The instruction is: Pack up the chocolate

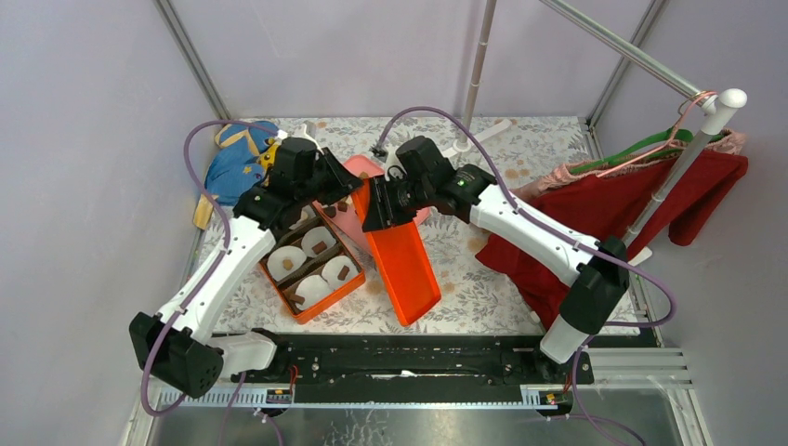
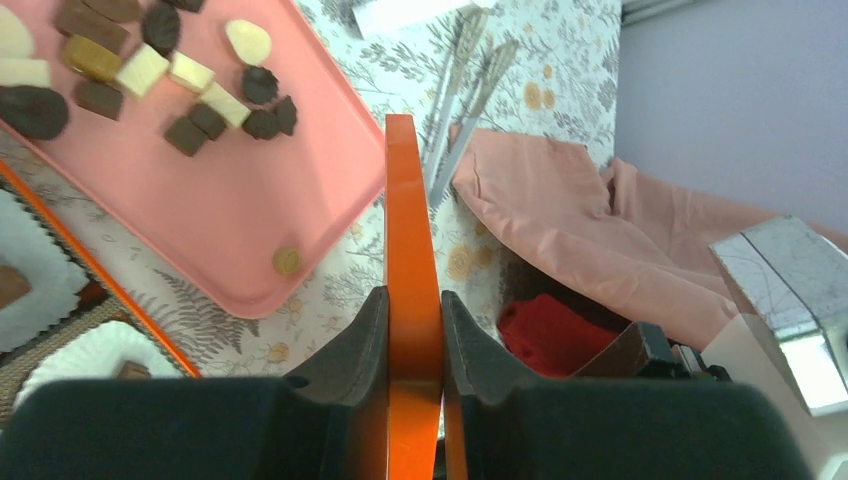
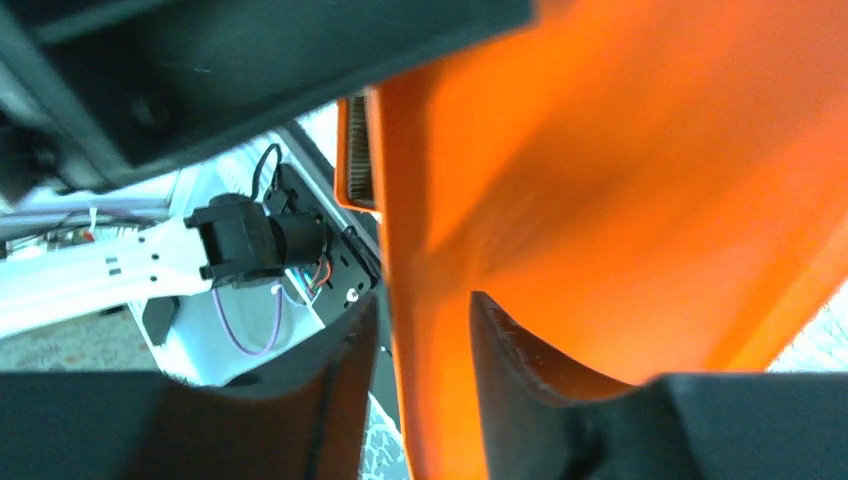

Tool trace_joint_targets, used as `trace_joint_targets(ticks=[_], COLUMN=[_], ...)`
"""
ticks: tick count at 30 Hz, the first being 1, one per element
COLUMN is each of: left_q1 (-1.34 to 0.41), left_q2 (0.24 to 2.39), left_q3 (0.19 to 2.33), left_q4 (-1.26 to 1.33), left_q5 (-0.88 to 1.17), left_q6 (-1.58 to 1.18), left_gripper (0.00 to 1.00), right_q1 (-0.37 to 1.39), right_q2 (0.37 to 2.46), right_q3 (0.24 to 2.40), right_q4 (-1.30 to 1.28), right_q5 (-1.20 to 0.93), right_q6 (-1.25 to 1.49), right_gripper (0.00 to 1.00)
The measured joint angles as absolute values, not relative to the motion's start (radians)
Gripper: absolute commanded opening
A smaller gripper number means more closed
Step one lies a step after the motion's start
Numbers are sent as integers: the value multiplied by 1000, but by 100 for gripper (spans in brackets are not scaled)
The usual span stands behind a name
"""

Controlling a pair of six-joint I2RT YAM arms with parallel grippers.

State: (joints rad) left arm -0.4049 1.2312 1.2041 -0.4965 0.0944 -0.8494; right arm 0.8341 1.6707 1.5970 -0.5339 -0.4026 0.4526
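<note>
left pincer (image 2: pixel 414 298): clenched hard on the rim of the orange lid (image 2: pixel 405 200) | right pincer (image 3: pixel 425 300): straddling that same lid, honestly can't tell if it's gripping or loose | chocolate (image 2: pixel 150 70): heaped on the pink tray (image 2: pixel 230 210) beside the lid, left arm's side, clear of both pincers | tray sits on the counter (image 2: pixel 520 60)
</note>
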Motion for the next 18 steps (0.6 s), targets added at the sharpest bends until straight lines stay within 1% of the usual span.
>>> trace_joint_targets(ticks=[2,4,9,11,15,18], left_q1=[-405,-404,-404,-404,-404,-403], left_q2=[1235,1246,1284,1286,1290,1304], left_q3=[1230,1274,1412,1451,1512,1532], left_q4=[-528,-568,-651,-670,-718,-744], left_q5=[78,63,25,5,-52,-84], left_q6=[-840,-833,-835,-841,-851,-865], left_gripper=[1,0,0,0,0,0], right_q1=[837,847,934,974,1052,1126], right_q2=[1670,1665,1605,1571,1500,1489], right_q3=[1597,1597,1592,1583,1564,1564], right_q4=[-541,-551,-579,-578,-570,-559], right_q5=[-361,-295,-78,-8,132,273], right_q6=[440,421,350,329,285,238], right_gripper=[65,75,92,95,95,95])
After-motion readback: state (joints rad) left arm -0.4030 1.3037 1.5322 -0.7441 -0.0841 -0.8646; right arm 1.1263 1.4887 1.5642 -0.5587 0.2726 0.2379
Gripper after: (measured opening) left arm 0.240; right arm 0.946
